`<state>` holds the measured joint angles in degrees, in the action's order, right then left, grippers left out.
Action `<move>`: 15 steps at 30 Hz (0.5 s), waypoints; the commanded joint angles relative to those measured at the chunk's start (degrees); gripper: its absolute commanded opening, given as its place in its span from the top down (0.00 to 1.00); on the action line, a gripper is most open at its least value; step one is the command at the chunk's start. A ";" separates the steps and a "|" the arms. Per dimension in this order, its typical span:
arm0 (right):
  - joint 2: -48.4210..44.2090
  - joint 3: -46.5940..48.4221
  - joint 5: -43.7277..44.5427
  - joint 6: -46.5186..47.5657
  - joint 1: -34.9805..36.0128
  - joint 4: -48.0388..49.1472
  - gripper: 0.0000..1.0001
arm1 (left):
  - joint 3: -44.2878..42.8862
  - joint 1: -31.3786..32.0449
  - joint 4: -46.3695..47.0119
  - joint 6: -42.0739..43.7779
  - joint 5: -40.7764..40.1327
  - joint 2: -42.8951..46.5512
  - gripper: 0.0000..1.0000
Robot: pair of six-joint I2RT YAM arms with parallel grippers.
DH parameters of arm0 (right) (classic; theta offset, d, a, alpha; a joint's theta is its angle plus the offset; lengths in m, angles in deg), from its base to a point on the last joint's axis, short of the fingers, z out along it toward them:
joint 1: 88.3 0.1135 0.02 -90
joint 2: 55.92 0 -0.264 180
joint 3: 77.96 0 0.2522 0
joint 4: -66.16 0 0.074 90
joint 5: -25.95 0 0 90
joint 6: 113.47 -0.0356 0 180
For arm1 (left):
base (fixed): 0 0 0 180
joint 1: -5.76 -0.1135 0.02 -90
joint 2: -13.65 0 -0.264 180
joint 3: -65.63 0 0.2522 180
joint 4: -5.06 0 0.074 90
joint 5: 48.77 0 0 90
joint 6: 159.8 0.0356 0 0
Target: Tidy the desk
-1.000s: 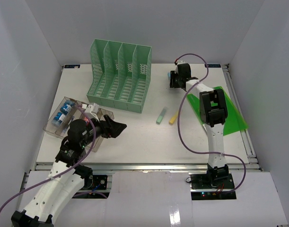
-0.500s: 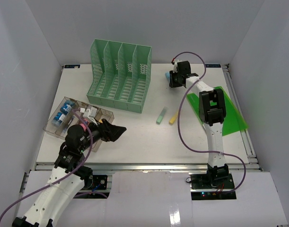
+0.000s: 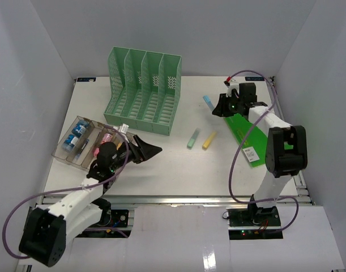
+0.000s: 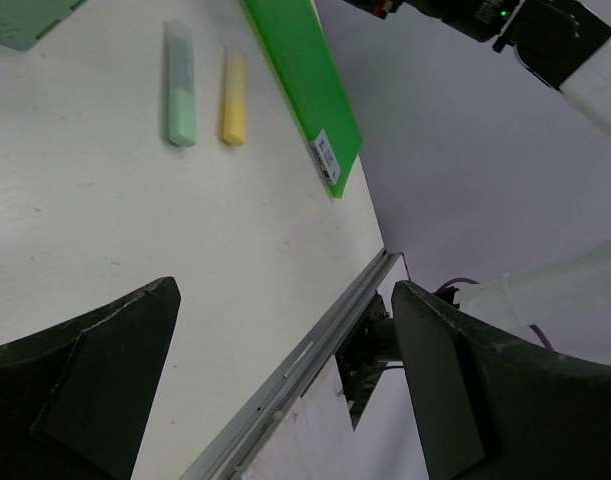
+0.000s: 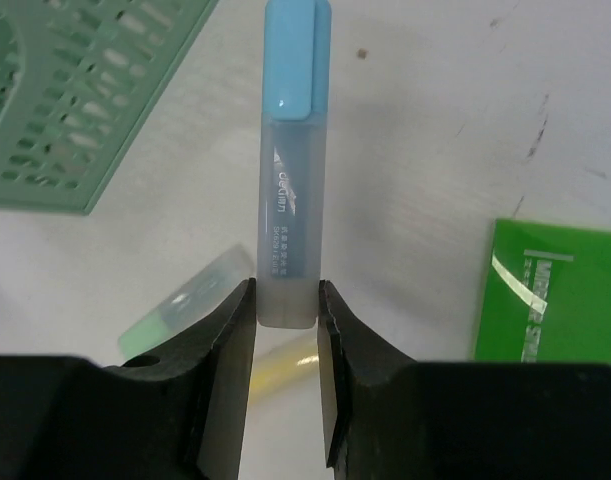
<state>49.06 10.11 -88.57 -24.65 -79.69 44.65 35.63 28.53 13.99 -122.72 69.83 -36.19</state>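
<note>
The desk [image 3: 161, 170] is a white tabletop with a metal rail front edge [image 4: 285, 385]. My right gripper [image 3: 220, 106] is shut on the end of a blue highlighter [image 3: 208, 101] at the back right; the right wrist view shows the gripper [image 5: 286, 300] pinching the highlighter [image 5: 291, 170] between its fingers. A green highlighter [image 3: 193, 137] and a yellow highlighter [image 3: 209, 140] lie side by side mid-desk. My left gripper [image 3: 150, 152] is open and empty, left of them, above the desk [image 4: 285, 300].
A mint-green file rack [image 3: 143, 90] stands at the back left. A clear plastic tray [image 3: 71, 148] with small items sits at the left. A green folder [image 3: 246, 136] lies at the right, under my right arm, and also shows in the left wrist view [image 4: 300, 80].
My right arm swung its elbow out to the right, holding the blue highlighter. The green folder lies where it was, with a different part of it now hidden by my arm. My left gripper reached further right toward mid-desk.
</note>
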 commanded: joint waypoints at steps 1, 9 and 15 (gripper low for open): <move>-10.60 -9.49 -13.11 2.32 -0.26 3.52 0.92 | -2.39 4.65 15.86 -4.93 -2.62 -8.98 0.02; -27.11 -24.88 -19.94 7.99 3.66 1.34 0.92 | -11.48 14.66 25.52 -7.57 -10.56 -27.29 0.02; -36.10 -29.33 -22.20 8.55 7.05 0.56 0.92 | -16.68 16.65 28.29 -9.45 -13.33 -34.46 0.05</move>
<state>20.19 -16.62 -106.54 -17.98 -74.67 45.17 23.87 43.89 36.91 -130.21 60.49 -66.18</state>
